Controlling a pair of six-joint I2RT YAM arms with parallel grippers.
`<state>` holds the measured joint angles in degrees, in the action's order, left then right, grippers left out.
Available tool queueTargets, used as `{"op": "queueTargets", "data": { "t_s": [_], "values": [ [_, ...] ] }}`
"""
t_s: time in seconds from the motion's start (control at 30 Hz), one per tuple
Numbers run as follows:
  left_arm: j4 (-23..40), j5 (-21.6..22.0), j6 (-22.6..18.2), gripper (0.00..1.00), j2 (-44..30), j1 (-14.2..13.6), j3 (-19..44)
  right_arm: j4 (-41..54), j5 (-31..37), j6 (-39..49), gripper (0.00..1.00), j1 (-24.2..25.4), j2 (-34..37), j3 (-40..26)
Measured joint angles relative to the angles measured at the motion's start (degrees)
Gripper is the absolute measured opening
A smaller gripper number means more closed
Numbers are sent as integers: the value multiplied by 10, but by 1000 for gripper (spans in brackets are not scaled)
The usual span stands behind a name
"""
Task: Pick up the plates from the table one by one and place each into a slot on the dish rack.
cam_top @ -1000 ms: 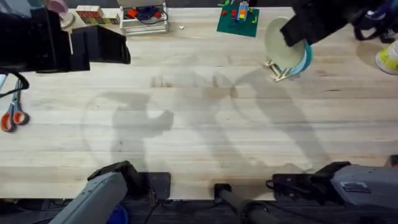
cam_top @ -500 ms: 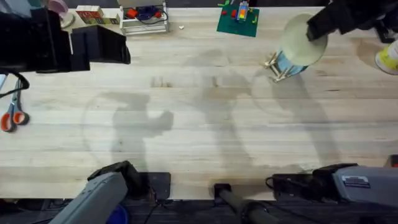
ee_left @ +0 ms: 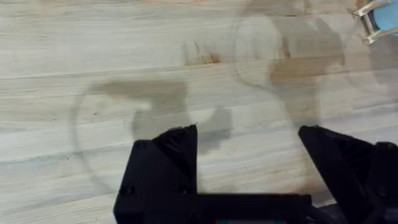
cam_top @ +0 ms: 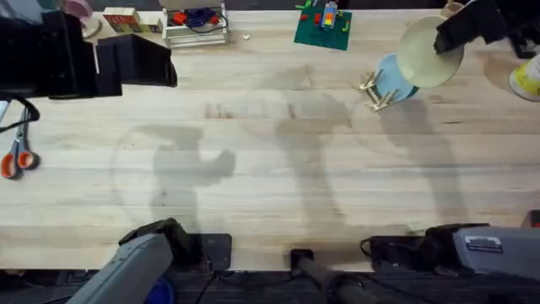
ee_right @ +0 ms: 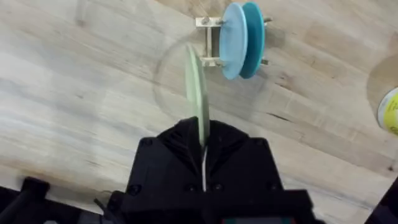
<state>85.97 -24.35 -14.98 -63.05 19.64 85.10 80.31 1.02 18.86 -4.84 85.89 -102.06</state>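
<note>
My right gripper (cam_top: 449, 38) is shut on the pale cream-yellow plate (cam_top: 427, 54), which hangs above the table (cam_top: 270, 186) just right of the dish rack (cam_top: 375, 91). From the right wrist the plate (ee_right: 197, 93) appears edge-on, clamped between the fingers of the right gripper (ee_right: 203, 134). It sits beside the dish rack (ee_right: 208, 42), apart from it. A light blue plate (ee_right: 230, 40) and a teal plate (ee_right: 254, 37) stand upright in the rack's slots. My left gripper (ee_left: 249, 149) is open over bare wood, holding nothing.
Orange-handled scissors (cam_top: 17, 158) lie at the left edge. Along the far edge are a white wire basket (cam_top: 196, 25), a green toy board (cam_top: 322, 29) and coloured blocks (cam_top: 126, 19). A yellow object (cam_top: 527, 80) sits at the far right.
My right gripper has carried the cream-yellow plate to the right, from over the rack to a spot beside it. The left arm has not moved.
</note>
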Motion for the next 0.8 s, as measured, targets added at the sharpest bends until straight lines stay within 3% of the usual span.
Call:
{"op": "queueTargets", "data": {
  "t_s": [0.5,0.8],
  "values": [
    [0,0,0,995,0,0,0,-20,0,40,30,4,54,-1],
    [7,0,0,995,0,0,0,-31,0,55,30,35,71,-1]
  ]
}}
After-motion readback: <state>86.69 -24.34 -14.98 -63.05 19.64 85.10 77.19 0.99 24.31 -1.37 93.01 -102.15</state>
